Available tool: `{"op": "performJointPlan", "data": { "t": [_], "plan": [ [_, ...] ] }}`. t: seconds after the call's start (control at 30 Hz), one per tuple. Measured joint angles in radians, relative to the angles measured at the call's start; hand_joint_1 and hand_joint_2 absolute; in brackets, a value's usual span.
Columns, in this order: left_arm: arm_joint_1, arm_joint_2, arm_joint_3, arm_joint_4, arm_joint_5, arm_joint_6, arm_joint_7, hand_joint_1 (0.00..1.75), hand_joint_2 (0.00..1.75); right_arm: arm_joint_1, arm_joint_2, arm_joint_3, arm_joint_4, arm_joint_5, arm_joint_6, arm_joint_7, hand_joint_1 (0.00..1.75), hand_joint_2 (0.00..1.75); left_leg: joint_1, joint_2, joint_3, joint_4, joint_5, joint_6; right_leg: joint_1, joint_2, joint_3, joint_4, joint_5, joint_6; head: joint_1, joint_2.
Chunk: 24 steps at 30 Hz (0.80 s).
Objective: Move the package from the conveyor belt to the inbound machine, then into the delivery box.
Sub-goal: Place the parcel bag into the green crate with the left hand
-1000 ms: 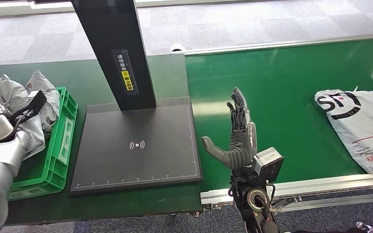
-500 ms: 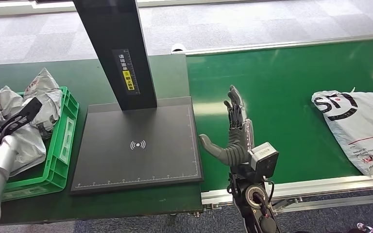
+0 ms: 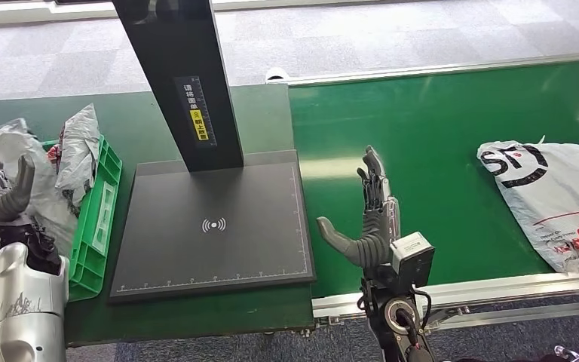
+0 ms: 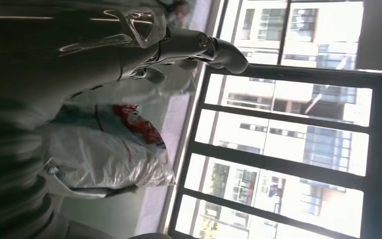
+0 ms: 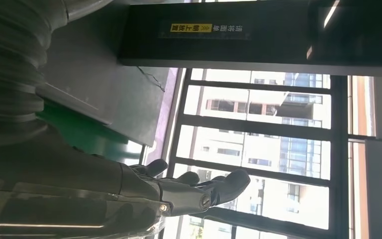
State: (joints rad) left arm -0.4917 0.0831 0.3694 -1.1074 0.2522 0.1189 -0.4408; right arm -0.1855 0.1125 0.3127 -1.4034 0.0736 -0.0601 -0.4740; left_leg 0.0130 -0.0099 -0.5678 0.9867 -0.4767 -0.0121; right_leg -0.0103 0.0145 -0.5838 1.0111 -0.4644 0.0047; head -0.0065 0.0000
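While the white package [image 3: 554, 204] lies on the green conveyor belt [image 3: 437, 128], the right hand [image 3: 373, 219] stands upright nearby with fingers [image 3: 372, 172] spread, empty; the left hand [image 3: 0, 192] is raised over the green crate [image 3: 94, 219], fingers apart.

Inbound machine [image 3: 211, 226]: flat black platform with a white wireless mark at its centre and a ruler scale along its near and right edges; a black upright post [image 3: 181, 75] rises from its far edge, bearing a label with a yellow patch.

Worktop [image 3: 264, 121]: dark green, carrying the machine.

Conveyor belt [image 3: 437, 136]: bright green, directly right of the machine.

Package [image 3: 558, 200]: white bag with black and red print, on the belt, well right of the machine.

Delivery box [image 3: 94, 219]: green crate just left of the machine, holding crumpled grey bags [image 3: 75, 154].

Right hand [image 3: 369, 219]: just right of the machine, upright, fingers [image 3: 373, 177] extended, empty.

Left hand [image 3: 0, 192]: left of the machine, over the crate, fingers spread, empty.
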Motion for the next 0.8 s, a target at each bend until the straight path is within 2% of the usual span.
{"op": "performJointPlan", "data": {
  "t": [0.2,0.37,0.5,0.8],
  "plan": [
    [0.208,-0.094,-0.190,-0.295,-0.083,0.158,-0.137,0.00,1.75,0.004,0.000,-0.011,0.001,-0.004,-0.006,0.013,0.00,1.75,0.000,0.000,0.000,0.000,0.000,0.000,0.000,0.000,0.001,0.000,0.000,0.000,0.000,0.000],
    [0.341,-0.146,-0.343,-0.424,-0.087,0.181,-0.173,0.00,1.75,0.015,0.000,-0.024,0.001,-0.004,-0.007,0.017,0.00,1.75,0.000,-0.001,0.000,0.000,-0.001,0.001,-0.001,0.000,0.000,-0.001,0.000,0.000,0.000,0.000],
    [0.378,-0.160,-0.394,-0.468,-0.087,0.183,-0.174,0.00,1.75,0.019,0.000,-0.028,0.001,-0.004,-0.007,0.017,0.00,1.75,0.000,0.000,0.000,0.000,-0.001,0.001,0.000,0.000,0.000,-0.001,0.000,0.000,0.000,0.000],
    [0.399,-0.168,-0.422,-0.498,-0.087,0.183,-0.174,0.00,1.75,0.022,0.000,-0.030,0.001,-0.004,-0.007,0.017,0.00,1.75,0.001,0.000,0.000,0.000,-0.001,0.000,0.000,0.000,0.001,0.000,0.000,0.000,0.000,0.000]
  ]
}}
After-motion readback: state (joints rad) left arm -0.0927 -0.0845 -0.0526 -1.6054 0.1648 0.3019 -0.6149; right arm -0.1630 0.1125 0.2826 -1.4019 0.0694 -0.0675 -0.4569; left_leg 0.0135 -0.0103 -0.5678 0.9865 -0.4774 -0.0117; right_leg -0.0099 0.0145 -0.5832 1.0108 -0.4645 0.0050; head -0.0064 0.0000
